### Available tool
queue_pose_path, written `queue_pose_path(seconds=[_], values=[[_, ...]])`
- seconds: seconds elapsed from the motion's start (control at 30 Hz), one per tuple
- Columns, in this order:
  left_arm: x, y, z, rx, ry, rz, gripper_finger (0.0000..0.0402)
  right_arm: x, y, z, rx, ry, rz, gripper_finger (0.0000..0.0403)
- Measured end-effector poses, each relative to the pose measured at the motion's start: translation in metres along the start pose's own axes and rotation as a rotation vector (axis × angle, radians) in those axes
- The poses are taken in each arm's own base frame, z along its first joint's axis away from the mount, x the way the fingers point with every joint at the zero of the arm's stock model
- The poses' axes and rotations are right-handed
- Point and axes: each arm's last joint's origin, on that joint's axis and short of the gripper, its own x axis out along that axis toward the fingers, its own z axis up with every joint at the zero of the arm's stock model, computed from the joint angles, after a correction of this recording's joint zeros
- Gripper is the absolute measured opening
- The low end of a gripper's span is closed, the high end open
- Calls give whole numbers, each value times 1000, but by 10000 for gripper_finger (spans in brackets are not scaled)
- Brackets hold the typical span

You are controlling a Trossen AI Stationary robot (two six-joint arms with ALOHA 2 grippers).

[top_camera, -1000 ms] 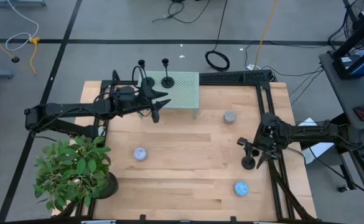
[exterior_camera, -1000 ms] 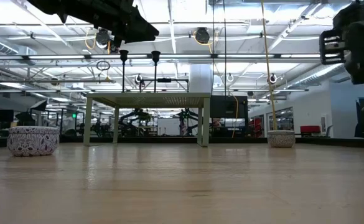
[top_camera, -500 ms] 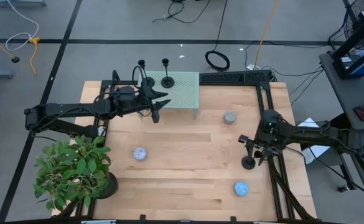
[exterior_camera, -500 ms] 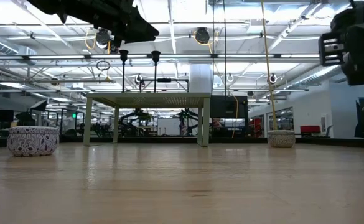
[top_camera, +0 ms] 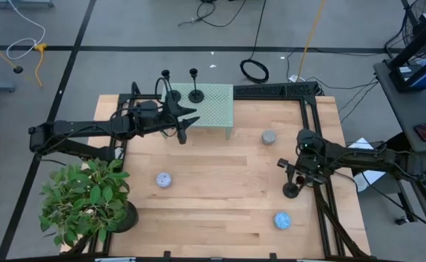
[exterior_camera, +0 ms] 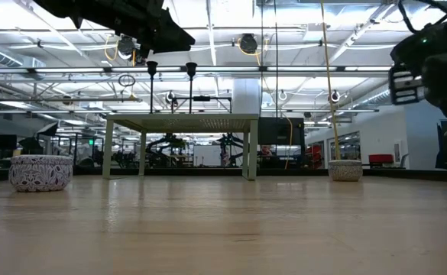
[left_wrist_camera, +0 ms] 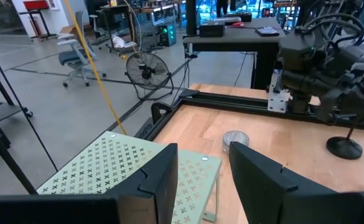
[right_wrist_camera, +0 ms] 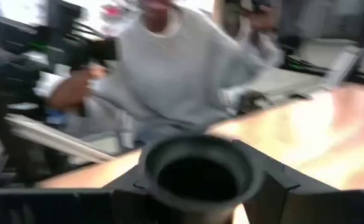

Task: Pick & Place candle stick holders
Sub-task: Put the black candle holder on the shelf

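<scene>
Two black candle stick holders (top_camera: 196, 93) (top_camera: 171, 93) stand by their round bases on a green perforated stand (top_camera: 214, 105) at the table's far side. They also show in the low view (exterior_camera: 191, 84) (exterior_camera: 152, 84). The third holder (top_camera: 291, 189) is at the table's right side, under my right gripper (top_camera: 297, 175), which is still closing on it. My left gripper (left_wrist_camera: 200, 180) is open and empty. It hovers above the stand's near edge (left_wrist_camera: 126, 168). My right gripper has the third holder's top cup (right_wrist_camera: 200, 174) between its two fingers, coming at it about level. The stem (left_wrist_camera: 350, 127) runs down from the gripper to the round base (left_wrist_camera: 345, 147). The base is on the table or just above it; I cannot tell which.
A grey bowl (top_camera: 269, 137), a patterned bowl (top_camera: 163, 180) and a blue bowl (top_camera: 282, 220) sit on the wood. A potted plant (top_camera: 89, 200) fills the near left corner. A black frame rail (top_camera: 316, 124) runs along the right side. A person (right_wrist_camera: 175, 68) sits beyond the table.
My right arm's wrist has gone a little toward the table's left and far edge and has turned. The third holder's base has stayed at about the same place.
</scene>
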Motion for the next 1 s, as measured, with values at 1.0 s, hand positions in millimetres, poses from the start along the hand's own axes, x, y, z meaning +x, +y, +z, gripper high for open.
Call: queue_pose_path(seconds=[1.0], values=[[0,-4,0,25,-2,-15,152,-16,-26,57,-238,-291,-1011,7]])
